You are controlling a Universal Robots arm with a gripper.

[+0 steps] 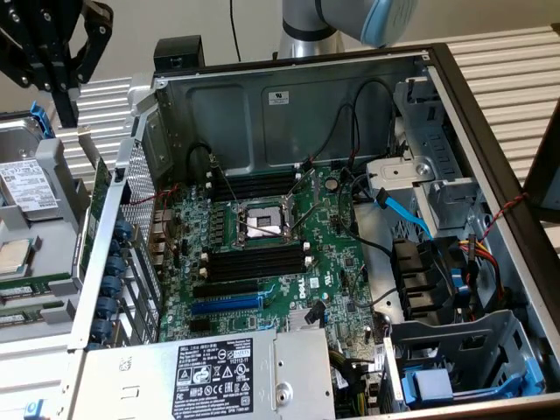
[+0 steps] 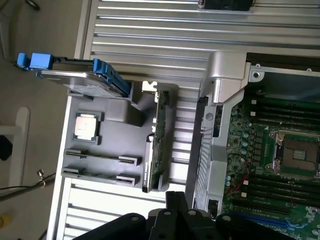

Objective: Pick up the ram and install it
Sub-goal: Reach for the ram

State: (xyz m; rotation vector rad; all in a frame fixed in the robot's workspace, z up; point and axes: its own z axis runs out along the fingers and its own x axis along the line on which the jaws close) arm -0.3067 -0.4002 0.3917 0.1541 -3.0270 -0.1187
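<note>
Beside the open computer case (image 1: 262, 122), the ram (image 2: 159, 142) stands on edge in a gray tray (image 2: 112, 145), its length running crosswise to the case wall. The gripper (image 2: 175, 199), jaws clenched and empty, hangs above one end.

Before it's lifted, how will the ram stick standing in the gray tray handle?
The ram looks like a thin flat board: probably stiff and light. It appears to stand on edge in the gray tray, so a sideways push might tilt it. Its exposed board surface is likely fragile.
</note>
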